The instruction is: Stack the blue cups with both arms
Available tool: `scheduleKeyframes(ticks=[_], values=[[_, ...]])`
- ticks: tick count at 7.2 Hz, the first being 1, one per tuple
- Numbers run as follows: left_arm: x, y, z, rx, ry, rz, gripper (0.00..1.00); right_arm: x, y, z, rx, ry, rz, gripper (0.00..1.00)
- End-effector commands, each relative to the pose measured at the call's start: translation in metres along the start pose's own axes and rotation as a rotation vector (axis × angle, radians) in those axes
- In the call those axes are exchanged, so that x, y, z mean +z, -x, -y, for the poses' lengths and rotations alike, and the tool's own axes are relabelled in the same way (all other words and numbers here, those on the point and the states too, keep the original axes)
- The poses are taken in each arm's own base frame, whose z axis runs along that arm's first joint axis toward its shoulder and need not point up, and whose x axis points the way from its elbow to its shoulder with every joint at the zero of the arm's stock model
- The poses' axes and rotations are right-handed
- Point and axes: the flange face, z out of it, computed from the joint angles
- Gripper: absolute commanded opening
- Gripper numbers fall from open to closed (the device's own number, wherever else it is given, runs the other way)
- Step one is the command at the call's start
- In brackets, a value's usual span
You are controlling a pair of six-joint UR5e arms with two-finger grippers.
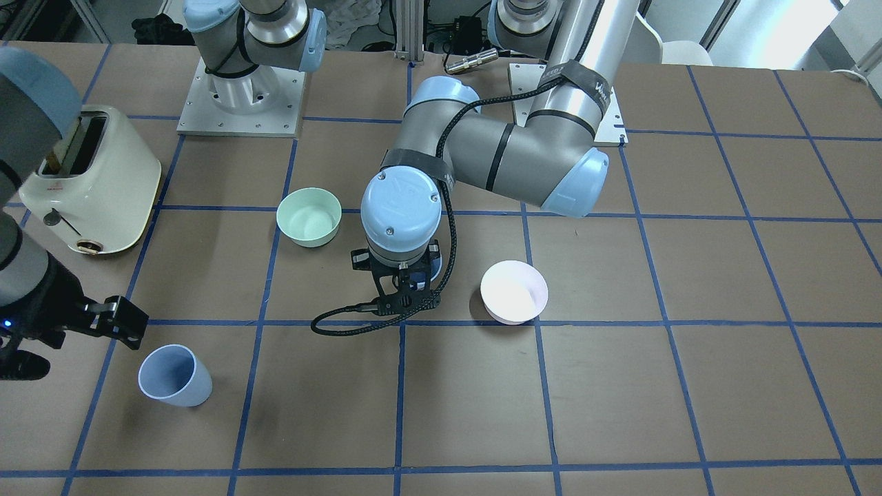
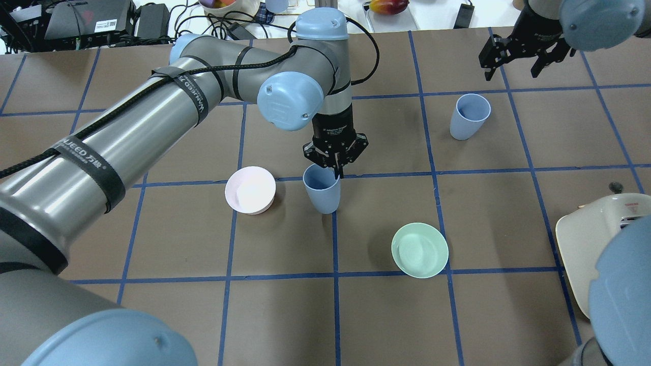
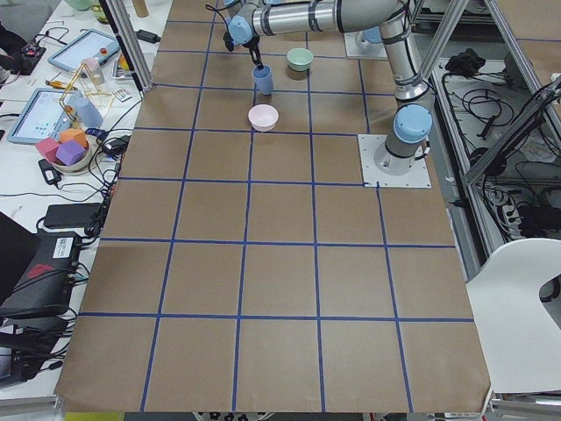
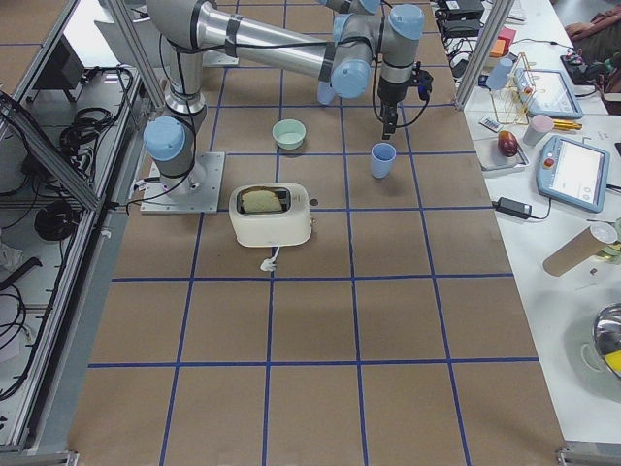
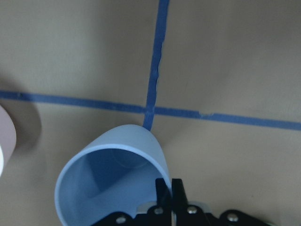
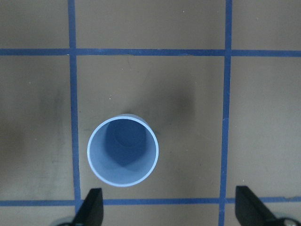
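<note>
Left tool [image 2: 335, 170] [image 5: 170, 184]: pointing straight down near the middle of the counter [image 2: 508, 315]. I have its two fingers nipped together on the rim of one blue cup, one finger inside the wall and one outside.
Pink bowl [image 2: 250, 190]: upright, just beside that cup on its left and not touching it. A sliver of it shows at the edge of my left wrist view.
Gripped cup [image 2: 321, 193] [image 5: 108, 188]: upright, mouth up and empty, over a crossing of blue tape lines. I hold it by the rim on the side away from the Pink bowl. I cannot tell whether its base sits on the counter or is just off it.
Mint bowl [image 2: 419, 250]: upright and empty, near the Gripped cup, to its right and closer to my base, touching nothing.
Free cup [image 2: 469, 119] [image 1: 176, 377] [image 6: 123, 151]: the second blue cup, upright, mouth up and empty. It stands alone inside one tape square, well apart from the Gripped cup, farther out and to the right.
Right tool [image 2: 510, 71] [image 6: 169, 212]: fingers spread wide, holding nothing. It hangs well above the Free cup, roughly over it. In my right wrist view the cup lies ahead of the fingers and touches neither.
Toaster [image 2: 585, 239] [image 1: 93, 182]: cream, at the right edge of the counter, nearer my base than the Free cup and apart from it.
</note>
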Motion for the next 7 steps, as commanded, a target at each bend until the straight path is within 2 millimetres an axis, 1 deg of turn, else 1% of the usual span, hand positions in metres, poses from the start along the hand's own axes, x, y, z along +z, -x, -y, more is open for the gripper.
scheduleKeyframes(ticks=[1,2,3,4,5,6,7], values=[[0.015,0.006,-0.004,-0.011,0.021,0.008,0.00,0.065,-0.023,0.016,-0.060,0.062,0.024,1.00],[0.019,0.002,-0.004,-0.005,0.011,0.002,0.00,0.083,-0.028,0.016,-0.054,0.098,0.032,1.00],[0.013,0.000,-0.009,0.003,0.001,-0.003,0.00,0.094,-0.027,0.010,-0.054,0.140,0.042,1.00],[0.020,-0.003,-0.008,0.006,0.008,0.003,0.00,0.104,-0.025,0.003,-0.054,0.166,0.052,1.00],[0.020,-0.003,-0.007,0.009,-0.001,-0.001,0.00,0.112,-0.023,-0.004,-0.055,0.188,0.058,1.00],[0.022,-0.004,-0.004,0.008,-0.002,0.001,0.00,0.114,-0.022,-0.005,-0.054,0.193,0.063,1.00],[0.023,-0.006,-0.001,0.011,-0.021,-0.012,0.00,0.116,-0.020,-0.004,-0.052,0.187,0.082,0.93]])
